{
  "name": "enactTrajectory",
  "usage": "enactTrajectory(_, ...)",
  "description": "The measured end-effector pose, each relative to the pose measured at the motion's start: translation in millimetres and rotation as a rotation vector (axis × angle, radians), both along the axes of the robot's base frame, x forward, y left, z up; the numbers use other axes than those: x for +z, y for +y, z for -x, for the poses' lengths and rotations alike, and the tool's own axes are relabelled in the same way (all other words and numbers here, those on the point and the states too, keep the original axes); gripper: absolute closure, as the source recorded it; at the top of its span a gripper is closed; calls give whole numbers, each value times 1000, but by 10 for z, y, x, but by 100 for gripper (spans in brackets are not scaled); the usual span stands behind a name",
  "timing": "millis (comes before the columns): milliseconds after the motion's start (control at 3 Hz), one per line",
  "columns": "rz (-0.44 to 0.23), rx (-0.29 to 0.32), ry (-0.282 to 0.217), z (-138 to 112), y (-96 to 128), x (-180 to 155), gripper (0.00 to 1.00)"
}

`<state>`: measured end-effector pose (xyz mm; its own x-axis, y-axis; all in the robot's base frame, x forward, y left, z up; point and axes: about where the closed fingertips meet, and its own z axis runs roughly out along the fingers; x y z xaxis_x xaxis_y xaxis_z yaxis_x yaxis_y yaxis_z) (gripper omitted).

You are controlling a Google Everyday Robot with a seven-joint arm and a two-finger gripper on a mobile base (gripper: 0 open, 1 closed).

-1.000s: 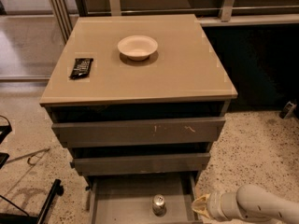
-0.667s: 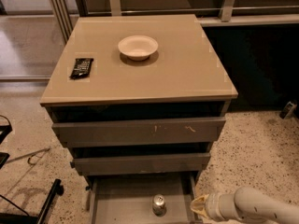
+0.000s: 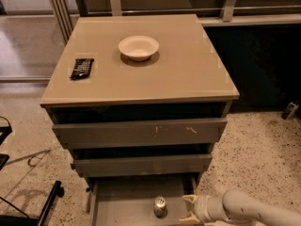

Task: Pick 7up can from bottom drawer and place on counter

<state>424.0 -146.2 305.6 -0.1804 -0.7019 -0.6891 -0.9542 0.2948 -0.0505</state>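
Bottom drawer (image 3: 122,202) pulled out, shallow grey tray open to view from above. 7up can (image 3: 160,206) upright on the drawer floor, right of centre, silver top and tab facing up; it has not been lifted. Gripper (image 3: 187,208) low at the drawer's right side, just beside the can but apart from it, no contact. Its two pale fingers (image 3: 190,199) are spread, one above the other in this view, pointing left at the can, so likely lined up for a sideways grasp round the body, since the drawer above (image 3: 141,165) overhangs and leaves little room to come straight down. Arm (image 3: 249,208) enters from the lower right corner, keeping clear of the cabinet front. Top drawer (image 3: 136,133) shut, scratched on its face. Tabletop (image 3: 188,74), the counter where the can should go, carries a white bowl (image 3: 138,47) near the back centre and a dark flat packet (image 3: 82,68) at the left edge; the right half looks like the easier drop spot. Judged stage: final approach, grasp not yet made.
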Motion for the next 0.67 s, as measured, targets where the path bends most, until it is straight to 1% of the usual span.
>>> enactTrajectory(333,-36,35,-20,-80,223,-172,28)
enactTrajectory(667,-76,54,-30,-194,378,-374,19)
